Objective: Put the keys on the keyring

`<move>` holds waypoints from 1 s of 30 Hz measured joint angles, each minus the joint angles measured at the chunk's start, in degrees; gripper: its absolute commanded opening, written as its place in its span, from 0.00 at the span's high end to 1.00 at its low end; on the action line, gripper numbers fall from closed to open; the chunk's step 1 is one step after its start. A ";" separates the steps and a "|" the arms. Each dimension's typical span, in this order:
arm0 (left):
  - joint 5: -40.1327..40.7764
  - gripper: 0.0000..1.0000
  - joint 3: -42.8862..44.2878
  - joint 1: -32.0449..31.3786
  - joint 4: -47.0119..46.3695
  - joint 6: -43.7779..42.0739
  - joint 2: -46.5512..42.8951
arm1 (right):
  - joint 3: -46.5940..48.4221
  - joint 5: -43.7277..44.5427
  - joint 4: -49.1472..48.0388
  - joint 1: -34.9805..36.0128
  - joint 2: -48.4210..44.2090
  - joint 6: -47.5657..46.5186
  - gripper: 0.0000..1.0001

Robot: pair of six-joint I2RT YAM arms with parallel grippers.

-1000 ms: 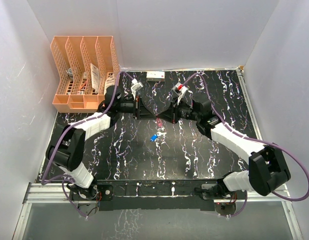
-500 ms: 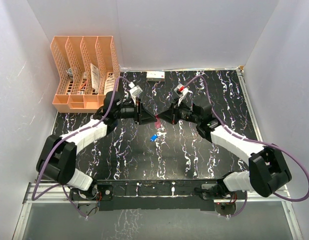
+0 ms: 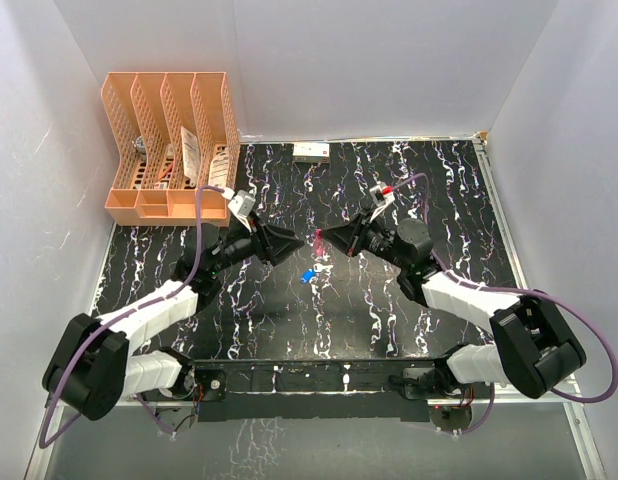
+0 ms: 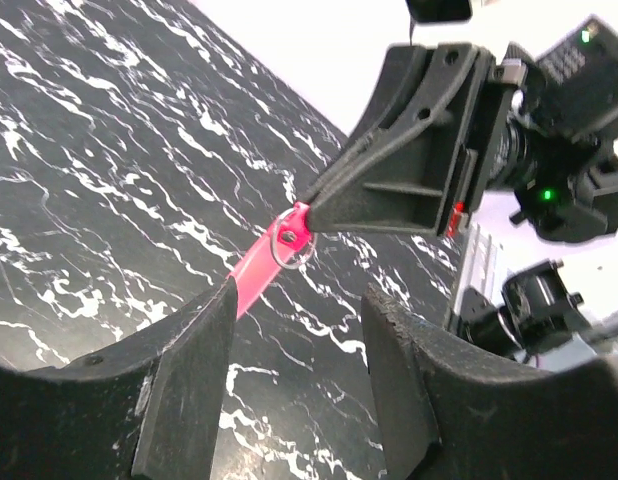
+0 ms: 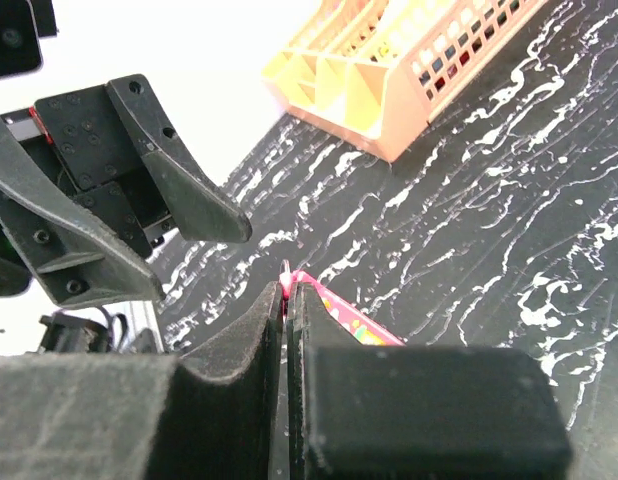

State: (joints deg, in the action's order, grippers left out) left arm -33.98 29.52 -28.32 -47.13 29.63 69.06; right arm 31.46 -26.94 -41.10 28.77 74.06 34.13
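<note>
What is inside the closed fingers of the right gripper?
The right gripper pinches the keyring at its ring end. The metal ring and the red-pink strap stick out from the tips. The pinched part itself is covered by the fingers.

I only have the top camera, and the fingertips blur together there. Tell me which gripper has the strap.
Observer: The right gripper has it. Its wrist view shows both fingers pressed shut on the pink strap.
Operator: Report the left jaws.
Observer: The left gripper is open. In its wrist view the fingers stand well apart and are not closed on the strap.
Operator: Find the ring.
Observer: The metal ring hangs at the strap's top end, just under the right gripper's fingertips. There is no key on it.
</note>
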 measured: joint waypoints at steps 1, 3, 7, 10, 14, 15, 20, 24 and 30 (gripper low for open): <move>1.70 0.48 -0.42 -0.24 -0.70 -0.02 -0.70 | -0.79 0.44 -2.03 0.00 0.00 1.36 1.00; 4.76 0.48 -1.18 -0.79 -1.95 -0.04 -2.05 | -2.29 1.44 -5.81 0.00 0.00 3.80 1.00; 9.64 0.50 -2.75 -2.01 -4.66 0.00 -3.50 | -6.84 4.17 -14.95 0.04 -0.09 8.35 1.00; 12.50 0.52 -3.32 -3.26 -6.67 0.04 -3.45 | -9.55 6.36 -20.59 0.24 -0.09 11.15 1.00; 15.37 0.53 -3.32 -5.64 -8.94 -0.02 -2.51 | -11.13 9.20 -27.28 0.57 -0.07 14.25 1.00; 15.85 0.53 -3.28 -6.34 -9.35 -0.09 -2.01 | -11.13 9.70 -28.48 0.72 -0.07 14.80 1.00; 17.53 0.54 -2.64 -9.25 -9.20 -1.33 0.39 | -11.13 11.10 -31.89 1.20 -0.07 16.79 1.00; 18.75 0.53 -1.86 -11.04 -8.15 -4.00 0.42 | -11.13 11.96 -32.20 1.29 -0.09 17.55 1.00; 22.60 0.52 -0.22 -14.36 -2.64 -13.27 -1.84 | -9.01 12.22 -24.20 1.29 -1.49 19.61 1.00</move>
State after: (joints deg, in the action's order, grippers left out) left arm -11.38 29.30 -42.68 -49.78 16.36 67.22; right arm 22.46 -14.72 -65.30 30.06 72.58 53.74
